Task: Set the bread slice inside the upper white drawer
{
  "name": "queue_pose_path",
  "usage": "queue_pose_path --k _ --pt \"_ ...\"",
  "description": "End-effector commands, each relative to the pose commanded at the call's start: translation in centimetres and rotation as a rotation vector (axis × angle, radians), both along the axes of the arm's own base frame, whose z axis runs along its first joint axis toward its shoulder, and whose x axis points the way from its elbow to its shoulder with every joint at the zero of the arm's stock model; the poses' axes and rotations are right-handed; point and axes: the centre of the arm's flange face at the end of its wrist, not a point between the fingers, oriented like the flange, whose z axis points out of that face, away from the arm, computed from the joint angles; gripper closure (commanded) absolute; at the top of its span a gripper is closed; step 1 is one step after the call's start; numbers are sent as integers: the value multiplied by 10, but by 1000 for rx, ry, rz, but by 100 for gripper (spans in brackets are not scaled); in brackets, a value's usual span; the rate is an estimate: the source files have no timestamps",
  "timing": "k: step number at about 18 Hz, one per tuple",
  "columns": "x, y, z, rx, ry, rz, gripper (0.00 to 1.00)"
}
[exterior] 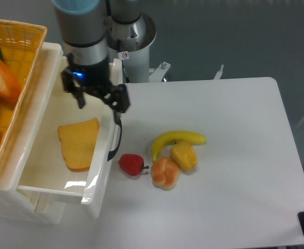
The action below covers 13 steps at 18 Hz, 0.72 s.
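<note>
Bread slice (78,143) flat inside upper white drawer (103,155), hand (96,100) seemingly open above.

This looks like a robotics lab. A robot arm (90,36) is bolted on a metal pedestal (134,46) beside a plain white surface (235,129) over grey floor. Plastic toy food, a banana (178,140), a strawberry (131,164), a bun (165,173), is laid out as test props.
</note>
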Motion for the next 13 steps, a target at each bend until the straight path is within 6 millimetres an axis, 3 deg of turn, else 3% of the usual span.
queue_pose_path --k 6,12,13 --pt "-106 -45 -54 -26 33 3 0" --pt "-206 -82 -144 -183 58 -139 0" --pt "-215 -84 -157 -189 62 -161 0"
